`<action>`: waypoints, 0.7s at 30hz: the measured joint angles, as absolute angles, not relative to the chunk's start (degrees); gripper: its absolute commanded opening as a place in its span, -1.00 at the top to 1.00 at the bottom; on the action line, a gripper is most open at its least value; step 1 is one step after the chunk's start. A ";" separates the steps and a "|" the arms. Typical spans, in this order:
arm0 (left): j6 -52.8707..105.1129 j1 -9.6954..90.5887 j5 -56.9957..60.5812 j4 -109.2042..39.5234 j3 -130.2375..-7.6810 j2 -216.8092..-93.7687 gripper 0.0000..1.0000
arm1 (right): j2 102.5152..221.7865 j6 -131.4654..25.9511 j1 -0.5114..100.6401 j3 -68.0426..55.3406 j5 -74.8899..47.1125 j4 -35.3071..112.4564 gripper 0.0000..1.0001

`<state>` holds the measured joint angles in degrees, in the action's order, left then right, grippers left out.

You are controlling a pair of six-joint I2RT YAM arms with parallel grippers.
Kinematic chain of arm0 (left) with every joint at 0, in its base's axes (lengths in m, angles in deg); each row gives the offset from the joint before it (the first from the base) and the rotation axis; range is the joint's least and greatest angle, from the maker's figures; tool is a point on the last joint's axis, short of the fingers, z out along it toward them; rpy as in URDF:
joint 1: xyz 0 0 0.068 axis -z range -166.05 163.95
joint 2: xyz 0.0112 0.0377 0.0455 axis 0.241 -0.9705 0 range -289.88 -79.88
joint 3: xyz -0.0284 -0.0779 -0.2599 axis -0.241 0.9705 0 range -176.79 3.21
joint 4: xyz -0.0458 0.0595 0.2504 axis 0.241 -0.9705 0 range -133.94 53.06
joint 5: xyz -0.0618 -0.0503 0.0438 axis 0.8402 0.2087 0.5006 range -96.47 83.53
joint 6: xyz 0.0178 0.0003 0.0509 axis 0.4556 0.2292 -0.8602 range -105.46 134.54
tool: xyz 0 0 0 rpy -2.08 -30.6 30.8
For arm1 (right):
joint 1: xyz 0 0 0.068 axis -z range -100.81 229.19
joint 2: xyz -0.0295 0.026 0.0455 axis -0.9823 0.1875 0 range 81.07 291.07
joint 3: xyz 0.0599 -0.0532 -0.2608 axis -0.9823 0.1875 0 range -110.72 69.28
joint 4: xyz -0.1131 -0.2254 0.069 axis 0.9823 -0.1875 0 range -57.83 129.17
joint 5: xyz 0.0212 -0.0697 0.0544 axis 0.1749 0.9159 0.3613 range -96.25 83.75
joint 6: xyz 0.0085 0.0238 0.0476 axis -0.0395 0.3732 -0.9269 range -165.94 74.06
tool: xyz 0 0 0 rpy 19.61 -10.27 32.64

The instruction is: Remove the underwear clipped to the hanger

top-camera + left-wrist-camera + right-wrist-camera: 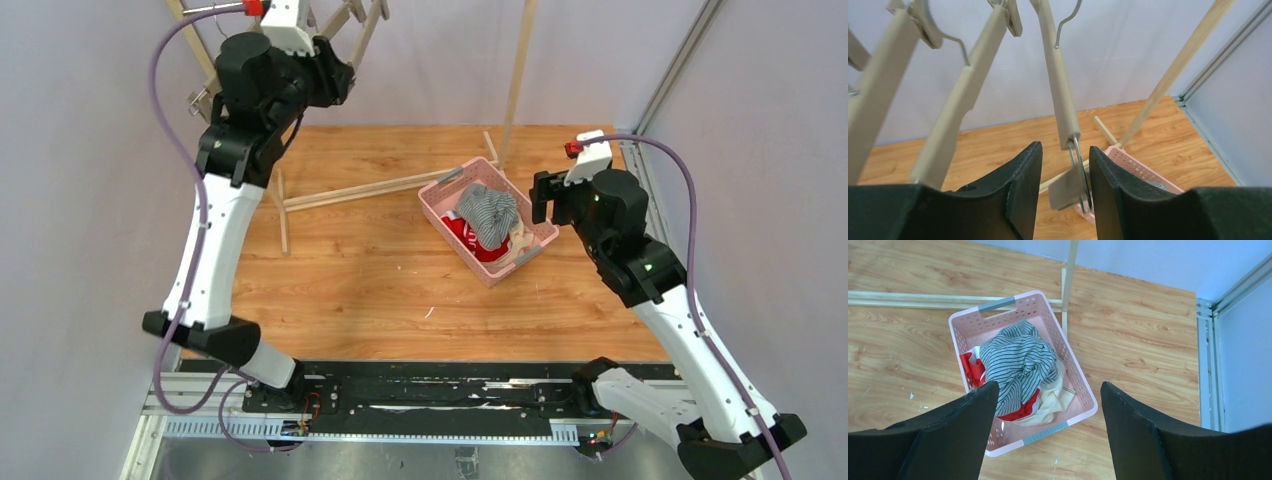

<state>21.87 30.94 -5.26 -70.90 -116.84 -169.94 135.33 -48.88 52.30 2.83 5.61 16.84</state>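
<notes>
All three shorts lie in the pink basket (997,304): the grey-and-white striped pair (1018,365) on top, the red pair (970,367) under it, the cream pair (1053,400) at the near right. The top view shows the basket (440,185) and the striped pair (490,212) too. My right gripper (1045,390) is open and empty, above the basket's near end. My left gripper (1065,147) is raised at the wooden hangers, jaws open. A hanger arm (1060,85) ends in a metal clip (1073,185) that hangs between the jaws, close to the right finger. No cloth shows on the clip.
Two more bare wooden hangers (955,105) hang to the left. The wooden rack's floor bars (355,188) and upright pole (518,70) stand behind the basket. Grey walls enclose the table, with an aluminium frame (1205,365) at the right.
</notes>
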 measured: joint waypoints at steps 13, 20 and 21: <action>22.16 30.94 -6.26 -65.26 -85.47 -139.59 0.10 | 125.91 -48.45 52.30 4.38 12.08 14.92 -0.53; 22.46 30.94 -14.54 -66.29 -68.82 -118.73 0.07 | 119.02 -48.51 52.27 8.95 18.64 13.54 -0.53; 22.55 30.94 -15.75 -66.68 -67.09 -116.13 0.07 | 118.35 -48.51 52.27 9.23 19.60 13.39 -0.53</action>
<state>22.55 30.94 -15.75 -66.68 -67.09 -116.13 118.35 -48.51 52.27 9.23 19.60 13.39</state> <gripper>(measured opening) 0.459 0.764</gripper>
